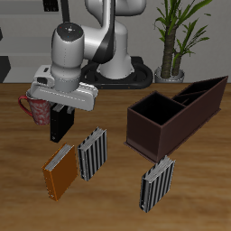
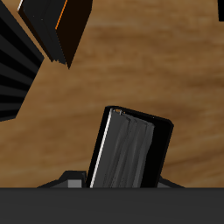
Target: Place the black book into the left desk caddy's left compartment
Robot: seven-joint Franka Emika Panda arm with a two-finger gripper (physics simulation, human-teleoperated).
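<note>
The black book (image 1: 60, 124) is held clamped in the pincer (image 1: 60, 115), lifted clear of the bench (image 1: 113, 194), while the left desk caddy (image 1: 176, 113), well apart from the pincer, is not yet reached.

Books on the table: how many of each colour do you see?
Black book, in the gripper: 1
Orange book: 1
Striped books: 2
Total: 4
</note>
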